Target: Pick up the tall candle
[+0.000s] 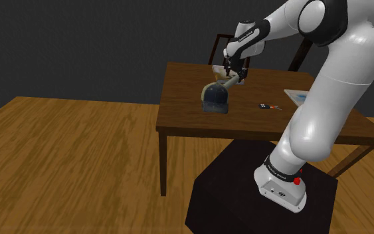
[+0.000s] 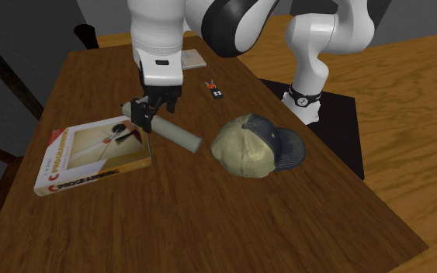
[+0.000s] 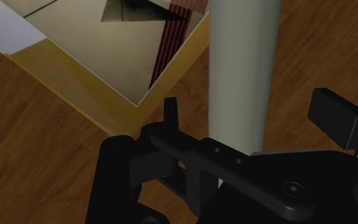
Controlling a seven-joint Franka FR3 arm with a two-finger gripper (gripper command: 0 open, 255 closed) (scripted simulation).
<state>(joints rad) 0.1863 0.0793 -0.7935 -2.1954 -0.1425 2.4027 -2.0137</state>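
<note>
The tall candle (image 2: 179,136), a pale grey-green cylinder, lies on its side on the brown wooden table (image 2: 209,217), between a book and a cap. My black gripper (image 2: 151,116) is down over the candle's end nearest the book, open. In the wrist view the candle (image 3: 242,63) runs between the two fingers, and my gripper (image 3: 250,105) straddles it with a gap on each side; neither finger touches it. In the shoulder view the gripper (image 1: 235,73) hangs over the candle (image 1: 222,84) near the table's far edge.
A white and yellow book (image 2: 92,155) lies right beside the candle. A tan and dark blue cap (image 2: 255,146) sits on its other side. A small black and orange object (image 2: 214,89) and a flat white item (image 2: 193,58) lie toward the stand. Chairs (image 1: 215,50) stand behind the table.
</note>
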